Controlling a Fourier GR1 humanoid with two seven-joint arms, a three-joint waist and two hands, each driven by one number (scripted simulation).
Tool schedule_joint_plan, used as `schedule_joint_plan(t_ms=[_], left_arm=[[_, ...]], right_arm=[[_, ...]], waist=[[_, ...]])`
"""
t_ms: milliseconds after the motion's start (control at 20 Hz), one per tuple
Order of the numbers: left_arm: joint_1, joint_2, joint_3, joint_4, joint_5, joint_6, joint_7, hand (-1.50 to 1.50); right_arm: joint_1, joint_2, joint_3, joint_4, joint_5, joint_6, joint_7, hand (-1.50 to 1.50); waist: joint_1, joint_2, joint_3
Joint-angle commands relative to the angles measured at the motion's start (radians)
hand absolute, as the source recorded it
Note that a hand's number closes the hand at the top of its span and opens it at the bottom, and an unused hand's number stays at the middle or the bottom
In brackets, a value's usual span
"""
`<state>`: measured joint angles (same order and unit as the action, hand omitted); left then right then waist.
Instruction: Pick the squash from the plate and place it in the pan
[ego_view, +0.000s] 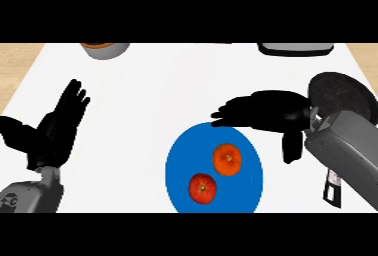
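Right hand (258, 114), fingers relaxed & holding nothing, over plate's (179, 165) far rim; 2 look-alike fruits, orange squash (227, 159) vs redder tomato (202, 188), so could grab wrong one; pan (341, 95) far right; left hand (59, 125) open, resting

The desk (184, 85) looks smooth, matt white, edged by pale wood-grain. The blue plate (179, 170) is flat and matt, the pan (341, 95) dark matt grey. Both hands' black fingers (72, 102) show no sheen.
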<state>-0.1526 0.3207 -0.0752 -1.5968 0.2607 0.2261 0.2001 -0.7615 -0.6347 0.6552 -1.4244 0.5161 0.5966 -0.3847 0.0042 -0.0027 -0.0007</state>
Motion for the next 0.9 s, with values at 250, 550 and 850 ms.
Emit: schedule_joint_plan(t_ms=[250,550,850], left_arm=[[0.003,-0.006,0.042,0.014,-0.004,-0.025,0.004,0.00],[-0.050,-0.040,0.034,0.020,-0.030,-0.025,0.025,0.00],[-0.010,-0.049,0.073,0.062,-0.053,-0.070,-0.051,0.00]], right_arm=[[0.071,-0.074,-0.003,-0.193,0.193,0.017,0.007,-1.50],[0.194,0.013,0.011,-0.244,0.352,-0.054,0.094,-1.50],[0.259,0.114,-0.028,-0.354,0.378,0.048,0.124,-1.50]], waist=[[-0.009,0.000,0.001],[-0.006,0.002,0.001],[-0.005,0.002,0.001]])
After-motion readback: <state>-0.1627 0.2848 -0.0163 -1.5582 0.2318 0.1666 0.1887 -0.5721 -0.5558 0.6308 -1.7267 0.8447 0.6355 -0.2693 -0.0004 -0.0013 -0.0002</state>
